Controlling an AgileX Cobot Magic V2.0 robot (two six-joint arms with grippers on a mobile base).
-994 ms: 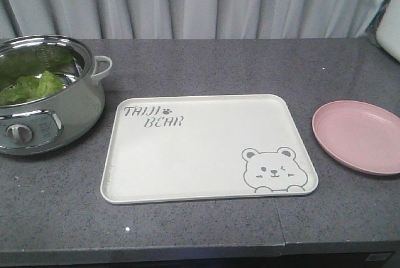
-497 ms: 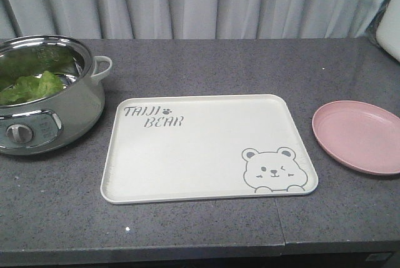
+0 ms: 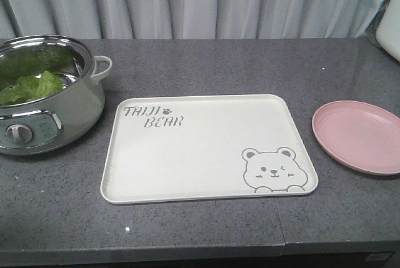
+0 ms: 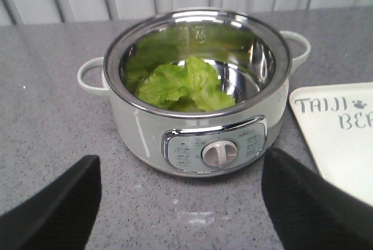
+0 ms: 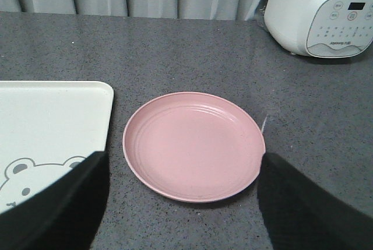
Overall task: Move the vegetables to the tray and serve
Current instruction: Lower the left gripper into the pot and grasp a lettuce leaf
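Observation:
The vegetables [image 4: 185, 84], bright green ruffled lettuce, lie in the bottom of a steel electric pot [image 4: 140, 127]; the front view shows the vegetables [image 3: 32, 87] at far left. The cream tray [image 3: 200, 155] with "TAIJI BEAR" lettering and a bear drawing sits bare mid-table, its corner [image 4: 344, 145] and edge [image 5: 52, 110] showing in the wrist views. My left gripper [image 4: 182, 165] hangs open in front of the pot, nothing between its fingers. My right gripper [image 5: 182, 165] is open just before the pink plate [image 5: 193, 144], holding nothing. Neither gripper appears in the front view.
The pot [image 3: 37, 124] stands left of the tray, with side handles and a front dial [image 4: 220, 154]. The pink plate [image 3: 359, 135] lies right of the tray. A white rice cooker [image 5: 323, 11] stands at the back right. A grey curtain hangs behind the counter.

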